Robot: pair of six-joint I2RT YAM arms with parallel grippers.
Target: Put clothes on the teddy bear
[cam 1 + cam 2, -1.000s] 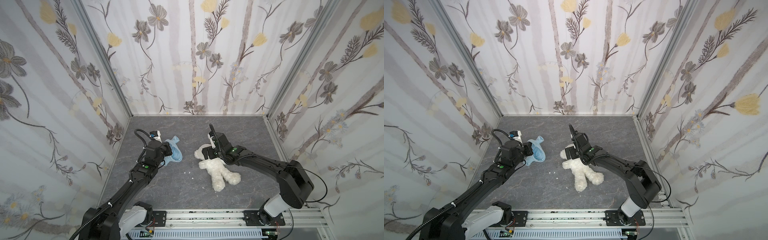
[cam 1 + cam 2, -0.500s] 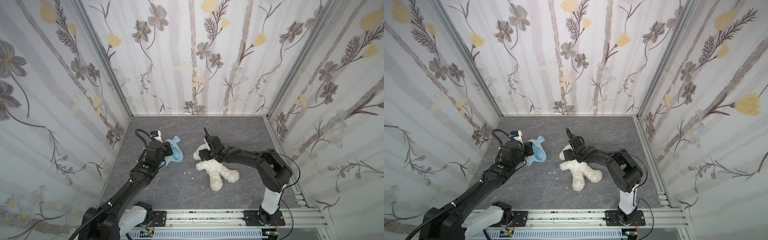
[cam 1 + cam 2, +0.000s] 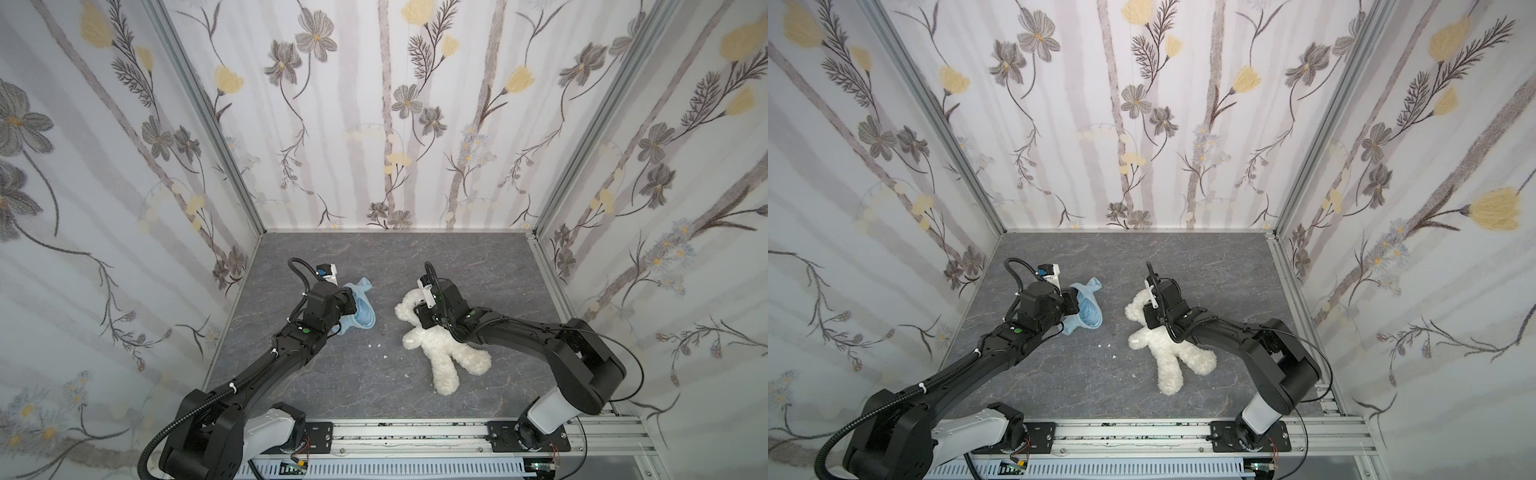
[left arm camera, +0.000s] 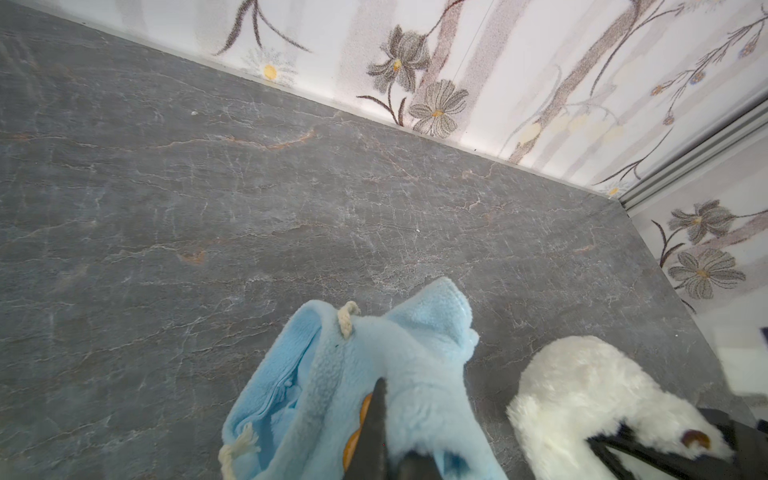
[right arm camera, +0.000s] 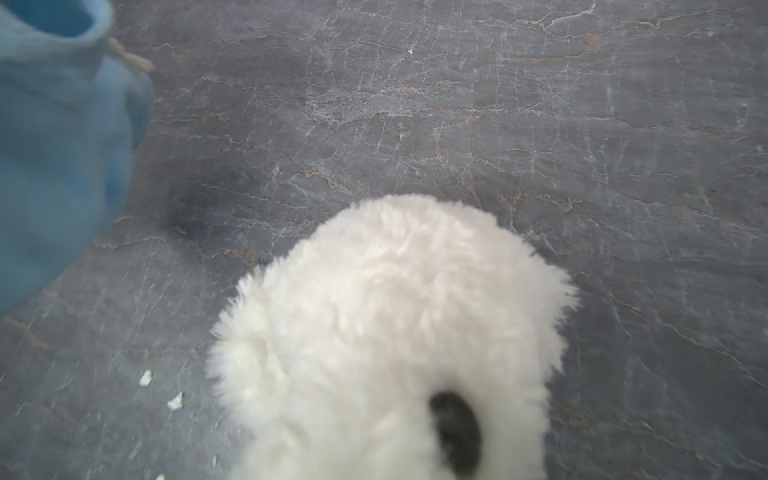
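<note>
**Both top views.** The teddy bear is lying on the grey tabletop, with its head pointing toward 11 o'clock and its legs toward 5 o'clock. It is resting at about 3 o'clock from the blue hoodie, near it but apart. The left arm is reaching to the hoodie from 7 o'clock. The right arm is coming in from 4 o'clock, its end lying over the bear's neck and part of its head.

**Left wrist view.** The left fingers are pinching the hoodie, closed tight on the fleece beside an orange patch. The bear is lying just beside it. The right fingers are sinking into the fur by the brown eye; whether they are gripping it cannot be told.

**Right wrist view.** The bear's head is showing blurred and close, with the hoodie appearing at the frame's edge.
</note>
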